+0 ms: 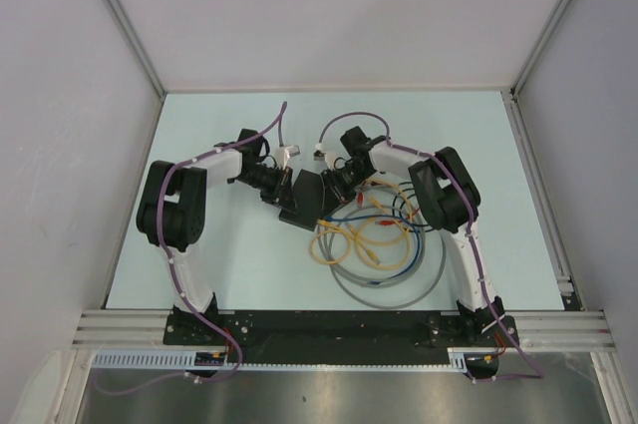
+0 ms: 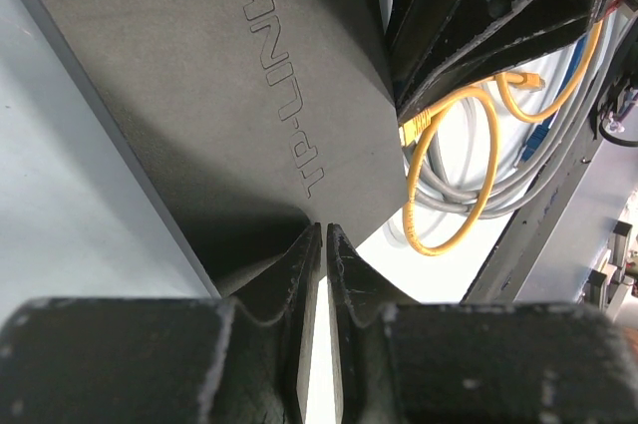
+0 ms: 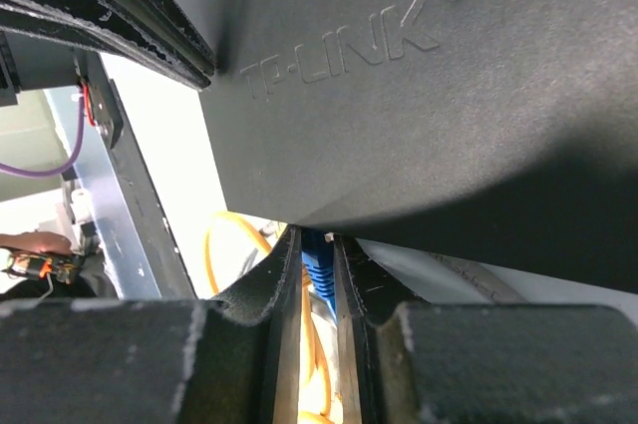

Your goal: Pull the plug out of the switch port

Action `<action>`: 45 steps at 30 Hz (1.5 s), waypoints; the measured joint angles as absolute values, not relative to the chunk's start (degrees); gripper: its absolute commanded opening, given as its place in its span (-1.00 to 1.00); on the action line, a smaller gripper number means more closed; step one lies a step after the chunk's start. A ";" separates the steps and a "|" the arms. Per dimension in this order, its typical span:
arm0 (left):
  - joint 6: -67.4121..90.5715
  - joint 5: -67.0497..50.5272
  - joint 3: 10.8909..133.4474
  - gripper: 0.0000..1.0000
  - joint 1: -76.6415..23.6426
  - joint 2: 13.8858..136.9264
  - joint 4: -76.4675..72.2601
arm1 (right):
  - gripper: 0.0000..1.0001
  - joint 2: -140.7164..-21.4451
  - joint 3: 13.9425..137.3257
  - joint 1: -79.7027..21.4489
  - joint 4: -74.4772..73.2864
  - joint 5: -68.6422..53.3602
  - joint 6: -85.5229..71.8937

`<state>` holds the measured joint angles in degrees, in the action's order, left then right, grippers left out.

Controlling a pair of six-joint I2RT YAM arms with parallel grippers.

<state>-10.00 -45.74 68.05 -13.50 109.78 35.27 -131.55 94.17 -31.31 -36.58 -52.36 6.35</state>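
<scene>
The switch (image 1: 305,199) is a flat matte black box marked TP-LINK, lying mid-table between both grippers. It fills the left wrist view (image 2: 249,75) and the right wrist view (image 3: 419,95). My left gripper (image 1: 280,190) (image 2: 321,229) is shut, with only a thin slit between its fingers, and its tips touch the switch's edge. My right gripper (image 1: 336,183) (image 3: 317,244) is shut on a blue plug (image 3: 318,269) at the switch's socket edge. The sockets themselves are on the box's side edge.
Loose coils of yellow cable (image 1: 364,240) (image 2: 449,175), blue cable (image 1: 407,212) and grey cable (image 1: 399,282) lie on the table right of the switch. Enclosure walls stand on three sides.
</scene>
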 measured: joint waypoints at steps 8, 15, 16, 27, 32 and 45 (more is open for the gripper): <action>-10.50 -45.08 68.64 -0.68 -13.89 109.75 36.05 | -0.89 -130.45 93.93 -30.72 -40.84 -50.02 10.24; -11.20 -43.83 69.01 -0.65 -14.39 109.25 36.75 | -0.88 -128.79 93.76 -28.97 -43.99 -47.53 13.26; -11.51 -43.44 69.04 -0.64 -14.41 109.03 36.80 | -0.88 -128.38 94.11 -28.25 -44.80 -47.16 14.26; -14.11 -37.91 69.89 -0.57 -14.57 105.82 37.60 | -0.88 -117.49 98.65 -15.25 -47.90 -39.77 19.66; -14.22 -37.65 70.87 -0.54 -14.57 104.05 37.76 | -0.64 -116.09 99.07 -8.49 -48.12 -33.82 21.87; -14.63 -35.29 74.28 -0.25 -13.74 103.72 38.89 | 0.18 -115.37 105.01 -11.44 -45.50 -25.39 19.00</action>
